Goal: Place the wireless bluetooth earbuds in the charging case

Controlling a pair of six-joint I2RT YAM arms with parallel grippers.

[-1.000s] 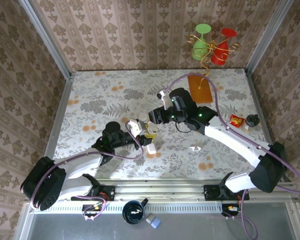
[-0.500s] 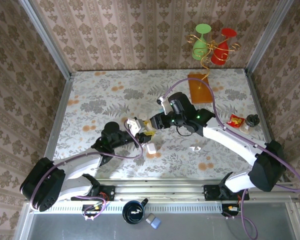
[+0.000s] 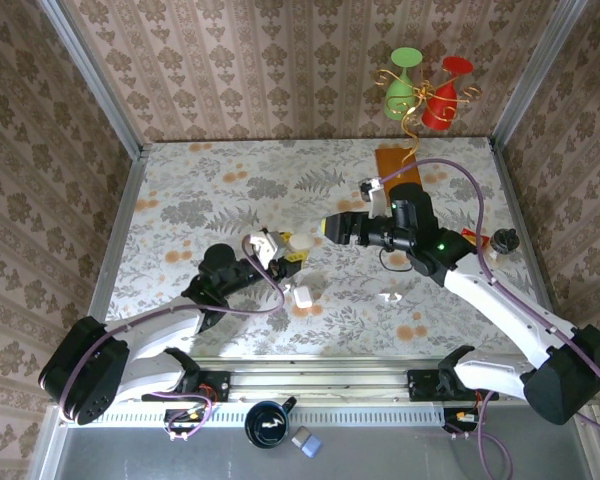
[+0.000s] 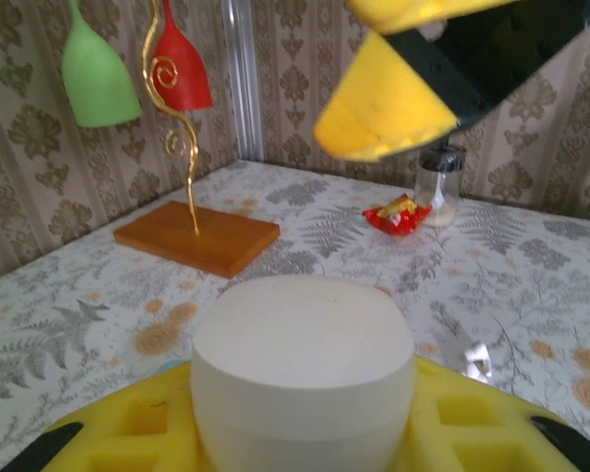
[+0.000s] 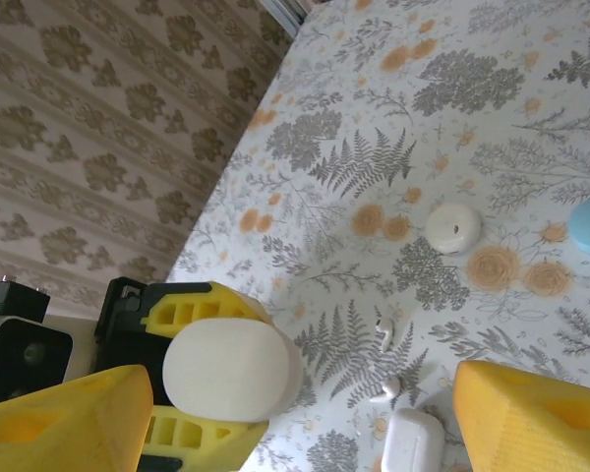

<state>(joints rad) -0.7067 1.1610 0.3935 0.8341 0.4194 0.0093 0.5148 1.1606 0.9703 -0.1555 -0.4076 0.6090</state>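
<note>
The left gripper [image 3: 290, 248] is clamped on a white, pebble-shaped charging case [image 5: 231, 369], holding it between yellow fingers above the table [image 3: 180, 190]. The right gripper [image 3: 330, 228] hangs just to the right of that case and apart from it, its jaws spread wide with nothing between them. Two small white earbuds [image 5: 383, 332] lie loose on the table, down beside the held case on its near side. In the right wrist view they sit between the spread fingers, touched by neither gripper. A second white case [image 5: 413, 442] rests just past the earbuds, and a round white case [image 5: 452, 228] lies farther off.
</note>
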